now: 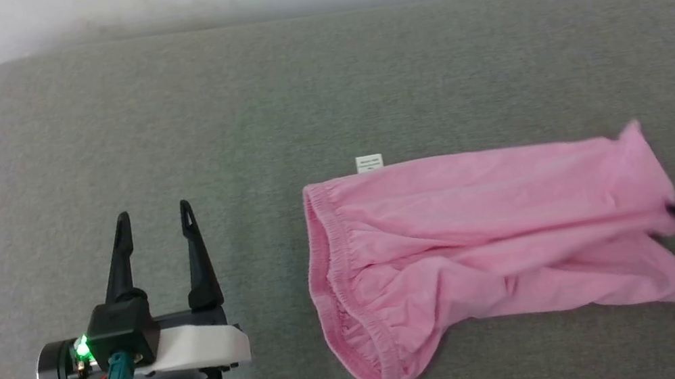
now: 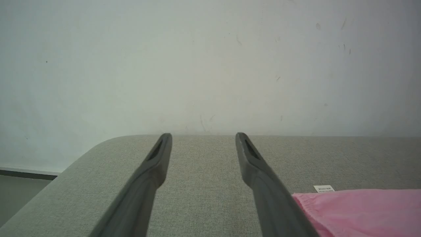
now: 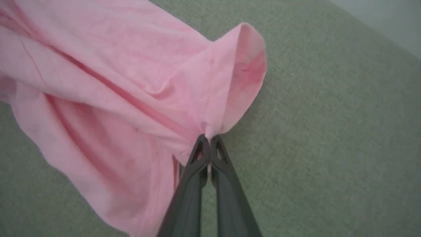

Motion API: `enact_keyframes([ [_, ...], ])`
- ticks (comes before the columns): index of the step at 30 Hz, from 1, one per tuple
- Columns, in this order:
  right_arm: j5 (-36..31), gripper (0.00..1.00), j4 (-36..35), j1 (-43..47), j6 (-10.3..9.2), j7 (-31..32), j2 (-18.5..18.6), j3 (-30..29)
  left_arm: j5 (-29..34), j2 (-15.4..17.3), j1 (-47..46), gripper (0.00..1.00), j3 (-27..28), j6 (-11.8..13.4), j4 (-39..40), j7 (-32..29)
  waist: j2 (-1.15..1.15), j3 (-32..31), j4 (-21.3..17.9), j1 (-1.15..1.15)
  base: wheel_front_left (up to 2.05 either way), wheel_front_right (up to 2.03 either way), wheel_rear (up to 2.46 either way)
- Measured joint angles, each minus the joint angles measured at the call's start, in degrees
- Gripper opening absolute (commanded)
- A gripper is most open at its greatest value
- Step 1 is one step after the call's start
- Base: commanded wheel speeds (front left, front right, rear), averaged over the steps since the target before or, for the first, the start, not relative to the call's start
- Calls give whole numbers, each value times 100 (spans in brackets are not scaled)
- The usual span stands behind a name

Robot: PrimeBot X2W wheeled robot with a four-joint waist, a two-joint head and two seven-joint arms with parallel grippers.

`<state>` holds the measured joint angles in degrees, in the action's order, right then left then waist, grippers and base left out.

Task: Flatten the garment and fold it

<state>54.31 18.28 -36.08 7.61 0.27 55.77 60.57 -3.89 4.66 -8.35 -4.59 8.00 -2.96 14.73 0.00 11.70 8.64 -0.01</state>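
While its fingers pinch together on a leg hem, the right end effector (image 3: pixel 206 137) grasps the pink garment (image 1: pixel 476 241) at its 3 o'clock edge. The garment lies wrinkled on the grey worktop (image 1: pixel 226 98), waistband toward 9 o'clock and white label (image 1: pixel 369 162) at 12. Farther toward 9 o'clock, the left end effector (image 1: pixel 153 213) stands released, apart from the cloth.

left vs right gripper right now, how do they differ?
The left gripper is open, fingers apart; the right gripper is shut, tips together.
The left gripper holds nothing; the right gripper pinches the garment at its leg end.
The left gripper sits beside the waistband end, clear of the fabric; the right gripper is at the opposite end.
Shared: both have long dark fingers, over the grey padded surface.
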Motion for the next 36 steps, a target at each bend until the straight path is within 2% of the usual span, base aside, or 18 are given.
enact_keyframes([
  [3,1,0,82,712,0,-30,-59,-137,41,-18,4,100,25,-42,-4,0,0,-70,-147,0,0,0,0],
  [8,-35,0,292,1430,-8,-92,-526,-547,88,-47,17,100,31,-99,-60,-1,0,-221,-295,-1,0,0,0],
  [9,-78,17,366,1498,-8,-151,-619,-677,98,-43,18,100,33,-126,-86,-1,0,-253,-314,0,0,0,0],
  [10,-104,100,427,1581,-8,-257,-724,-836,99,-34,17,100,37,-153,-108,-1,0,-287,-335,0,0,0,0],
  [15,-513,100,459,1977,-7,-956,-1035,-1755,213,256,-74,100,52,-375,-285,0,0,-477,-438,0,0,0,0],
  [20,-1177,100,77,2302,-7,-1328,-1203,-3061,289,730,-684,100,-14,-782,-918,-15,0,-644,-597,0,0,0,0],
  [22,-1408,100,-163,2464,-7,-1441,-1499,-3844,355,888,-1086,100,-122,-1012,-1139,-202,0,-687,-676,0,0,0,0],
  [25,-2196,100,-599,2707,-7,-1493,-2009,-4972,348,1015,-1684,100,-331,-1301,-1386,-637,0,-716,-794,0,0,0,0],
  [29,-3239,100,-1526,3055,-7,-1500,-3047,-6158,108,1091,-2451,100,-731,-1502,-1728,-1338,0,-660,-901,0,0,0,0],
  [32,-3799,100,-2187,3179,-7,-1500,-3797,-6675,-234,1250,-2981,100,-1259,-1507,-2049,-1902,0,-560,-962,1,0,0,0],
  [36,-4270,100,-2737,3236,-7,-1500,-4434,-6886,-1085,1547,-3592,100,-2472,-1511,-2341,-2720,0,-416,-1070,1,0,0,0],
])
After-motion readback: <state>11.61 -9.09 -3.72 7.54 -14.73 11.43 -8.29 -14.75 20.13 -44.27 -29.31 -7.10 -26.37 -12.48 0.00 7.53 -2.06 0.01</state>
